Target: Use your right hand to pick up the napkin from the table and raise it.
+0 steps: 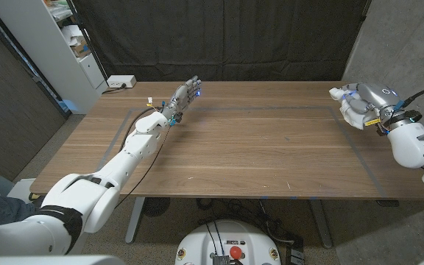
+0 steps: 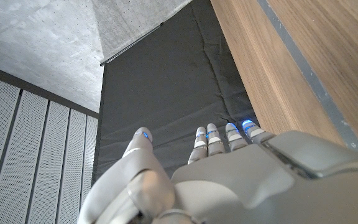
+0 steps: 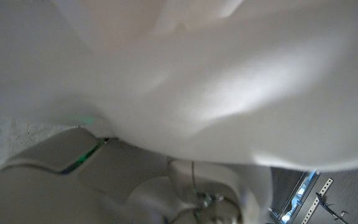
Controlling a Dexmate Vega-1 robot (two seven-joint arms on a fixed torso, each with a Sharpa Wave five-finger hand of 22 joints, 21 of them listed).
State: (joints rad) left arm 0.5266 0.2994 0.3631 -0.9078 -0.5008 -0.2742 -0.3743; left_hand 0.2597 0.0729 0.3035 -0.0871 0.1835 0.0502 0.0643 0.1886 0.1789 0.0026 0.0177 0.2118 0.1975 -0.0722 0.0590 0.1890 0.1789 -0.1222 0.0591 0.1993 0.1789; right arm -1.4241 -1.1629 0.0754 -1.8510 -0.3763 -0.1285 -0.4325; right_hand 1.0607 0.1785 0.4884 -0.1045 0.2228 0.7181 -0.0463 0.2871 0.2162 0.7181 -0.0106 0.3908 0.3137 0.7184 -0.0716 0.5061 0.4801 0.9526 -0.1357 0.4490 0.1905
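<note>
The white napkin (image 3: 216,81) hangs close in front of the right wrist camera as soft, blurred folds. In the head view a bit of the napkin (image 1: 337,93) sticks out from my right hand (image 1: 362,105), which grips it with curled fingers above the table's far right corner. My left hand (image 1: 185,96) reaches out near the table's far edge with its fingers straight and apart, holding nothing. The left wrist view shows the same left hand (image 2: 229,180) beside the wooden table edge (image 2: 272,68).
Grey tape (image 1: 271,110) marks a large rectangle on the wooden table. A white box with a cable (image 1: 121,82) sits at the far left corner, beside a white shelf unit (image 1: 57,44). A black curtain (image 1: 227,37) hangs behind the table.
</note>
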